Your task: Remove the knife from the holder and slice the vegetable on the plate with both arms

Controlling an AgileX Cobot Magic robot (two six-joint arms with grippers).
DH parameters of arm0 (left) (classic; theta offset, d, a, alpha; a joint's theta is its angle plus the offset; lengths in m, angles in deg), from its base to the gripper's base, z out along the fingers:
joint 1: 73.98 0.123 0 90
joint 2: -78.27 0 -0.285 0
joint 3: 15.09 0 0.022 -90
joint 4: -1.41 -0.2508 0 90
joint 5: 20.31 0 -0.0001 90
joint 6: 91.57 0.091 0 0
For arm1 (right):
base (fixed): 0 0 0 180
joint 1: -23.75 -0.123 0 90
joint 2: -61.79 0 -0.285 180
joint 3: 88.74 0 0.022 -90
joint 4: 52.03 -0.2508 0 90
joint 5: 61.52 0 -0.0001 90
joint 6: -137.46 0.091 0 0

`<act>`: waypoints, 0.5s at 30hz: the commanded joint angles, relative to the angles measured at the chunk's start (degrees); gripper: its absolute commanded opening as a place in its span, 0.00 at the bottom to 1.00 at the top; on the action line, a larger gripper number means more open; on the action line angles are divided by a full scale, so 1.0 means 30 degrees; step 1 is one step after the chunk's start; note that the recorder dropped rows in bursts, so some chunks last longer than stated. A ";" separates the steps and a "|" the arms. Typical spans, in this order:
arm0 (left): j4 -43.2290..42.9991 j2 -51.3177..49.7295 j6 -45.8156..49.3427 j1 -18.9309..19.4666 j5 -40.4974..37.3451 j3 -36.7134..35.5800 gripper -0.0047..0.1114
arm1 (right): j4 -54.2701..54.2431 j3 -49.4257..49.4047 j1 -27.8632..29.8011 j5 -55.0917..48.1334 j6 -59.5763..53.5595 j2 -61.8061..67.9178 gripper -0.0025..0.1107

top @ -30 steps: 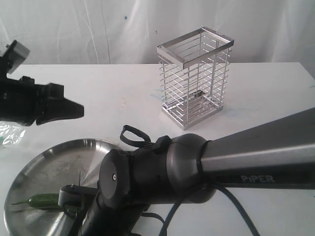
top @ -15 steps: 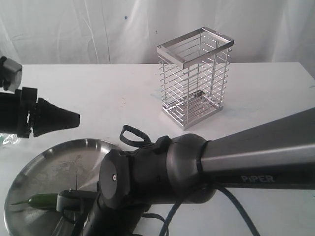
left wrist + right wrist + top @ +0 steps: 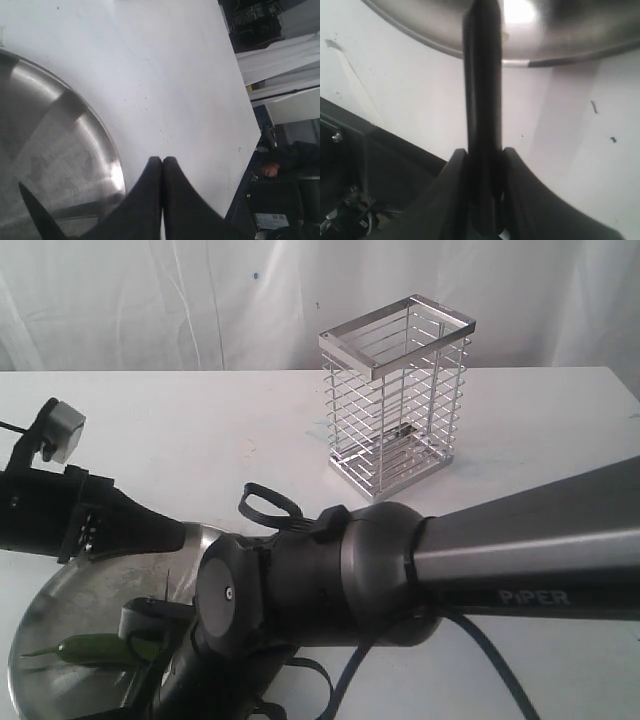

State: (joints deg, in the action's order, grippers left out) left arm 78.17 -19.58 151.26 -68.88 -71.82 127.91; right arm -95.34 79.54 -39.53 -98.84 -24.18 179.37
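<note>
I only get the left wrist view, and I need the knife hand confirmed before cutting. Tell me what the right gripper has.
Observer: In the right wrist view, the right gripper is shut on the knife, which reaches out across the plate rim.
Operator: Now find the vegetable for me.
Observer: In the exterior view, the vegetable lies on the plate, with one end hidden behind the right arm.
Operator: Check the holder too.
Observer: The holder stands upright on the table beyond the plate, with no knife in it.
</note>
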 commanded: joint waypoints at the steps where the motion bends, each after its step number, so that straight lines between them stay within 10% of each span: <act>1: -0.0236 0.0021 0.0005 -0.0274 0.0299 -0.0116 0.04 | 0.0287 0.0135 -0.0020 0.0284 0.0445 -0.0127 0.06; 15: -0.0251 -0.0462 0.0229 -0.1050 0.1833 -0.1461 0.04 | 0.0876 0.0135 -0.0020 0.0050 0.1074 -0.0119 0.06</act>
State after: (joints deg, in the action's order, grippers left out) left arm 77.27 -20.58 151.26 -70.94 -65.95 123.96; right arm -93.17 79.59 -39.53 -98.33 -21.10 179.37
